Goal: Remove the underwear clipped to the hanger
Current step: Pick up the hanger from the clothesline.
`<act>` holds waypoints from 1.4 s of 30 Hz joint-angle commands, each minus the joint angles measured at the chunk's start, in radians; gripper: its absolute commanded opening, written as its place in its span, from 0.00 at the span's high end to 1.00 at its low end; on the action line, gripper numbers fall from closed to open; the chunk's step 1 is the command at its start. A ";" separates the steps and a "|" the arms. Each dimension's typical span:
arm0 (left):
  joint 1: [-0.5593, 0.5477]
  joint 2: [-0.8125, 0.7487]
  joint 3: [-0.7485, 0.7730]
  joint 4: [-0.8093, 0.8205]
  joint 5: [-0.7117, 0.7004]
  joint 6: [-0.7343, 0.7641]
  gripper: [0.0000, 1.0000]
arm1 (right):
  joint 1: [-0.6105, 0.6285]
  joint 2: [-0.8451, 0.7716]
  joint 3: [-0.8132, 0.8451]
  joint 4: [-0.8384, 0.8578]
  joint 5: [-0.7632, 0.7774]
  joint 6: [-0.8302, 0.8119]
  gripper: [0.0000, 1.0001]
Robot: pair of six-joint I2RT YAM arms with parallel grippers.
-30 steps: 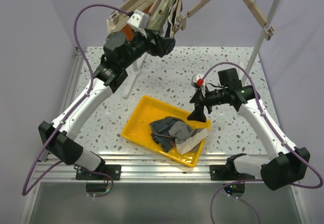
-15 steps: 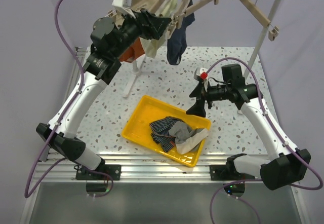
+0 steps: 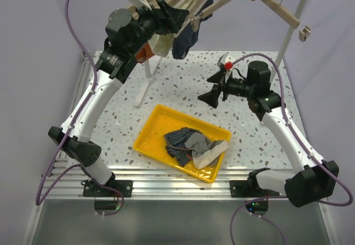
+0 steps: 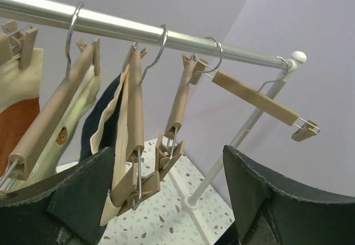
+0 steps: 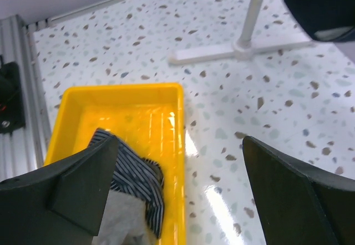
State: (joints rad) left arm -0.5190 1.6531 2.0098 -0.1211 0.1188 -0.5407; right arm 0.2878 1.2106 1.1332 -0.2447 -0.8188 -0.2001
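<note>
Since the earlier frame the left gripper had climbed from the hanging garments up to the wooden clip hangers on the rail, and the right gripper had lifted off the yellow tray and swung toward the table's far edge.

At the far side of the table, a little left of centre, the left jaws stood wide apart with nothing between them, framing the hanger clips. Three pieces of underwear hung there side by side: an orange-red brief, a pale cream brief and a navy brief, the last against the left gripper's right side.

Near the table's front edge, the tray held a navy striped brief and a grey-white brief, overlapping.

Right of centre, the right jaws were spread wide and empty, hovering above the table beyond the tray.
</note>
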 commanded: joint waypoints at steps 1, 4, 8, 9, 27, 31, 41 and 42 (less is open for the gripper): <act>0.005 0.016 0.089 -0.040 -0.070 0.011 0.18 | 0.010 0.055 0.052 0.223 0.067 0.086 0.02; 0.004 0.054 0.154 -0.070 -0.076 0.028 0.21 | 0.011 0.099 0.108 0.240 0.127 0.125 0.01; 0.004 0.071 0.181 -0.071 -0.064 0.028 0.22 | 0.010 0.125 0.114 0.333 0.168 0.232 0.02; 0.002 0.073 0.181 -0.066 -0.061 0.028 0.21 | 0.010 0.129 0.111 0.358 0.162 0.263 0.01; 0.004 -0.053 -0.008 0.040 -0.079 0.111 0.21 | 0.007 0.225 0.209 0.627 0.251 0.654 0.04; 0.004 -0.033 0.030 0.012 -0.099 0.142 0.21 | 0.007 0.262 0.264 0.628 0.257 0.774 0.13; 0.004 0.040 0.145 -0.028 -0.099 0.177 0.27 | 0.043 0.337 0.264 0.484 0.268 0.847 0.28; 0.004 0.040 0.147 -0.028 -0.100 0.179 0.27 | 0.044 0.345 0.264 0.470 0.248 0.907 0.30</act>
State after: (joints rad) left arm -0.5182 1.6840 2.1159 -0.1535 0.0257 -0.3965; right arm 0.3225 1.5356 1.3705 0.2756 -0.5621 0.5980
